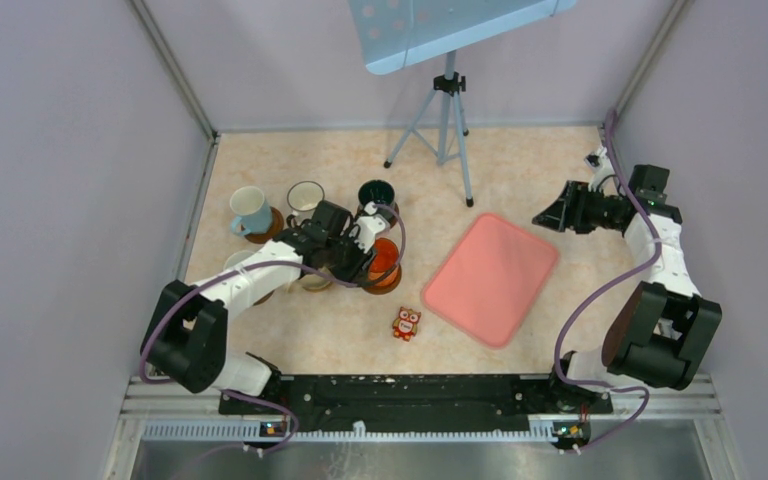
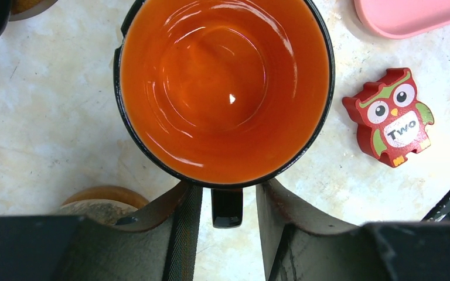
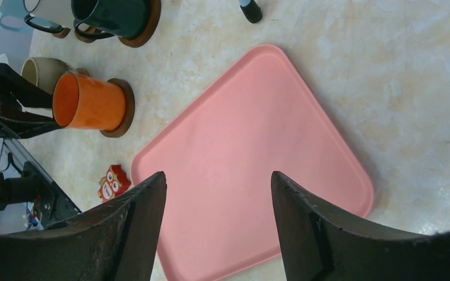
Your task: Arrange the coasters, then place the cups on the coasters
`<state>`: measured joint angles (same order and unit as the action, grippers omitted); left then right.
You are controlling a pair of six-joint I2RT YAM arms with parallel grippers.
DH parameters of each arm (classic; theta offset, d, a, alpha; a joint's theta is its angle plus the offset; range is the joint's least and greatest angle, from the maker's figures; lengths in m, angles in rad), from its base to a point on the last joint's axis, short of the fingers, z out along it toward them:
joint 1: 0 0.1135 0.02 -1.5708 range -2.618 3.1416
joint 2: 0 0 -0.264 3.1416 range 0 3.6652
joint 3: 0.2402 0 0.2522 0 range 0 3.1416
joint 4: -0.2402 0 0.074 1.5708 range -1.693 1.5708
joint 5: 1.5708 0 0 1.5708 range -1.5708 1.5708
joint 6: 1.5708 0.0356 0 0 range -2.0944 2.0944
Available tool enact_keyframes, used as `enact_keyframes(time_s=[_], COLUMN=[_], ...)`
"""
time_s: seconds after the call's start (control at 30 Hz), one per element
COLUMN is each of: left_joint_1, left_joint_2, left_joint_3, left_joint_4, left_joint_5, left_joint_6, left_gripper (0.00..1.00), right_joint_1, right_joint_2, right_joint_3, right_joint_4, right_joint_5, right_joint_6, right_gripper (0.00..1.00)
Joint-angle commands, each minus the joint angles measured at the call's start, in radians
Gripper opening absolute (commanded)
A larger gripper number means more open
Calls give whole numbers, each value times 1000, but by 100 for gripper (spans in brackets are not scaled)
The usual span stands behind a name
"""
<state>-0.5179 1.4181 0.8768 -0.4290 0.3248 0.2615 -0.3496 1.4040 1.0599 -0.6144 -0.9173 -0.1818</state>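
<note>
Six cups were counted in the top view, two of them largely hidden under the left arm; the coasters were seen only as brown edges beneath cups, so their number could not be told. One owl and one pink tray were also counted. The orange cup was seen upright on a dark coaster near the middle of the table, between the other cups and the tray, with the owl just beside it. Its inside was glossy orange, and its rim and handle looked dark from above. The handle was pointed toward the left claw and was set between the two fingers, with a clear gap on each side, so the left claw was spread around the handle and nothing was pinched. The right claw was held spread wide above the tray, well apart from the cups, with nothing between its fingers
</note>
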Motion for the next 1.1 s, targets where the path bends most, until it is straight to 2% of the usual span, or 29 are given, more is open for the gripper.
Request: enact_keyframes(time_s=[0.0, 0.63, 0.67, 0.73, 0.8, 0.93, 1.07], left_joint_1=[-3, -14, -16, -17, -17, -16, -13], left_joint_2=[-19, -58, -59, -60, -69, -82, -91], left_joint_3=[18, 26, 31, 44, 60, 92, 155], left_joint_4=[-7, -62, -68, -79, -90, -101, -119], left_joint_5=[22, 57, 59, 62, 54, 30, -26], left_joint_6=[7, 11, 11, 15, 16, 13, -3], left_gripper=[45, 45, 47, 61, 69, 75, 78], right_joint_1=[5, 43, 47, 57, 70, 124, 194], right_joint_2=[6, 3, 1, 0, 1, 2, 9], right_joint_3=[9, 13, 12, 12, 13, 14, 15], right_joint_4=[13, 11, 10, 8, 3, -10, 6], right_joint_5=[-8, 42, 47, 61, 81, 157, 301], right_joint_6=[-21, -32, -36, -44, -51, -83, -140], right_gripper=[66, 66, 66, 66, 66, 66, 66])
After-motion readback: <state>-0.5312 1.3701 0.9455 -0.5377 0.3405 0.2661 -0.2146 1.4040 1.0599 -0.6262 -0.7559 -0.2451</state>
